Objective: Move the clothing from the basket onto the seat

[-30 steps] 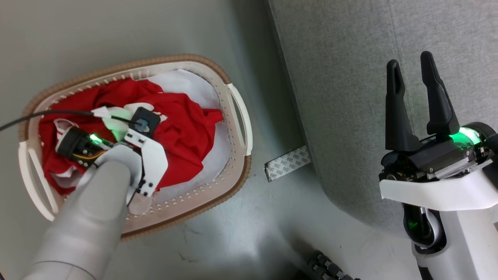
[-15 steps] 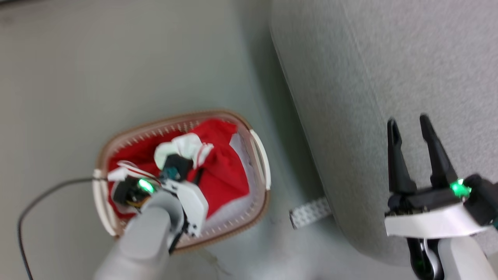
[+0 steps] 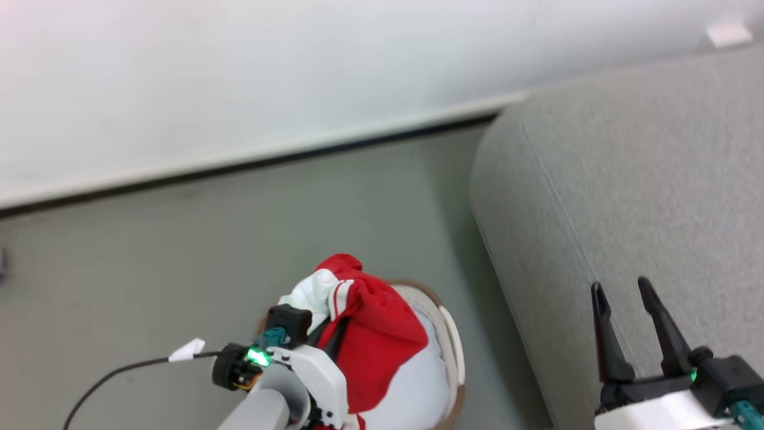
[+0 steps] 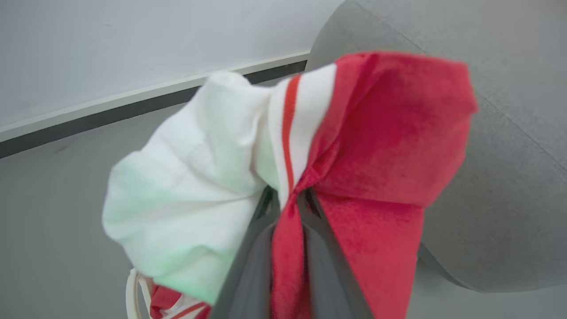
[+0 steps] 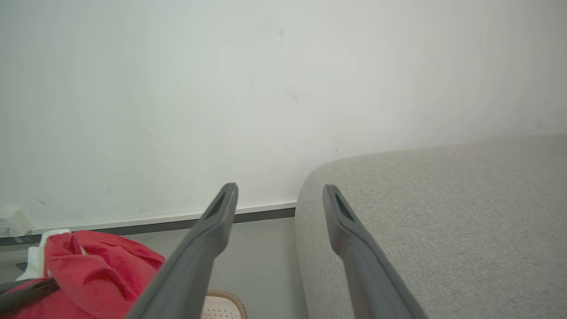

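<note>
Left claw [image 4: 288, 197] clenches red-and-white clothing [image 4: 390, 133], holding it over basket [image 3: 450, 340] for transfer to seat [image 3: 627, 197]; right claw [image 3: 622, 289] stands spread, empty

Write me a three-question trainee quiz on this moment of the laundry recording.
1. True or false: the right gripper stands open, holding nothing.
2. What grips the red-and-white clothing? A) the left gripper B) the right gripper C) nothing
3. Fill in: the gripped clothing is not yet on the grey ____.
Key: 1 true; 2 A; 3 seat.
</note>
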